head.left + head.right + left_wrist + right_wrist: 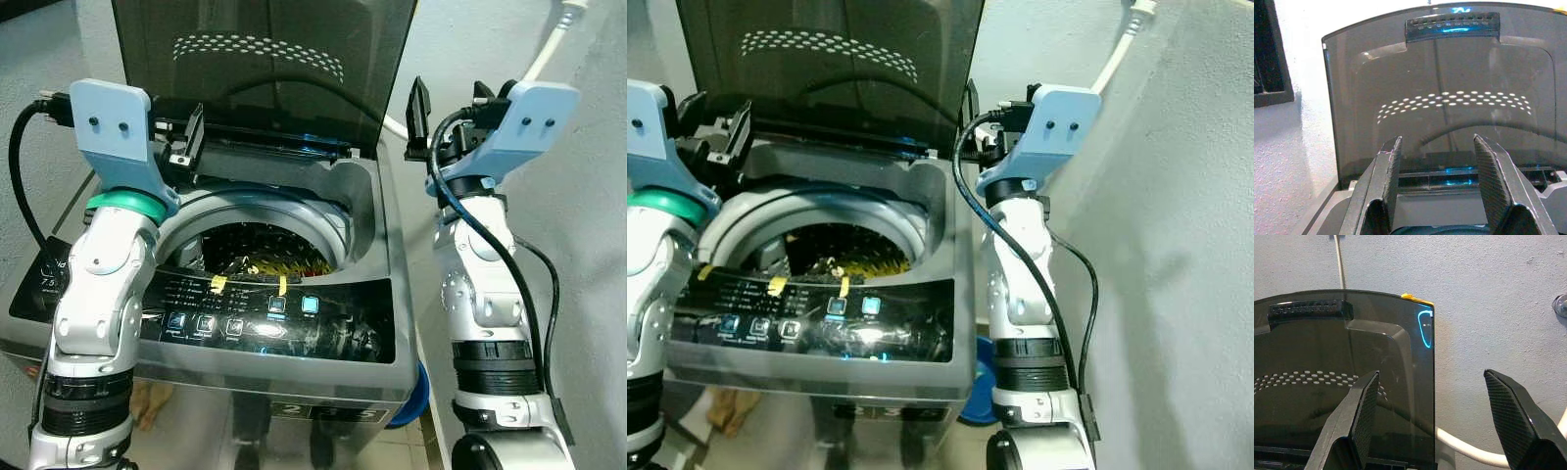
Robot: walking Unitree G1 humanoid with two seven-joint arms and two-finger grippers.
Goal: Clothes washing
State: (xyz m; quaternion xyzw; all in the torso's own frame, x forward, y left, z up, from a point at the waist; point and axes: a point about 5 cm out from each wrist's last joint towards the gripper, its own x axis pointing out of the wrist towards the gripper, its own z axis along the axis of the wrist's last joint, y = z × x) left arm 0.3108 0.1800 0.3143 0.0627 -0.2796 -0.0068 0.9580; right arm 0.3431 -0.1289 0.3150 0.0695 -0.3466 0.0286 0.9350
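Note:
A grey top-loading washing machine stands before me with its dark tinted lid raised upright. Inside the drum lie dark and yellow clothes. The front control panel shows lit blue buttons and three yellow tape marks. My left gripper is held up over the machine's rear left corner, open and empty, facing the lid. My right gripper is raised beside the lid's right edge, open with nothing between its fingers.
A white hose runs down the grey wall behind and to the right. A blue object sits on the floor by the machine's right side. A dark window frame is on the wall to the left.

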